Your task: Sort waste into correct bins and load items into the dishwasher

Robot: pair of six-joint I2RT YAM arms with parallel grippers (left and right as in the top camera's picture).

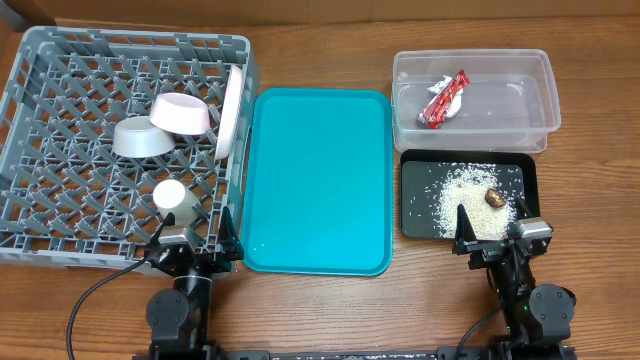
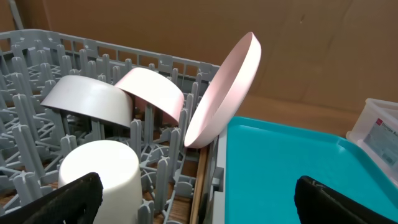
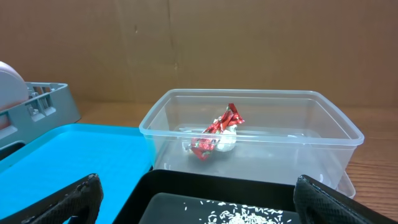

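we saw the left fingers and the right fingers spread wide and empty at the counter's near edge. on the left, the rack held the plate on edge, the pinkish dish, the grey bowl and the cup. the wrapper lay in the clear tub, far right. the rice and the brown lump lay in the black tray just nearer. a thin wooden strip by the rack's right wall was possibly the chopsticks.

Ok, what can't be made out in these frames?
- Chopsticks: not identifiable in any view.
- Brown lump: the right wrist view cuts the black tray off at the bottom edge.
- White cup base: left wrist view, partly hidden behind a fingertip.
- Wrapper print: too small everywhere.
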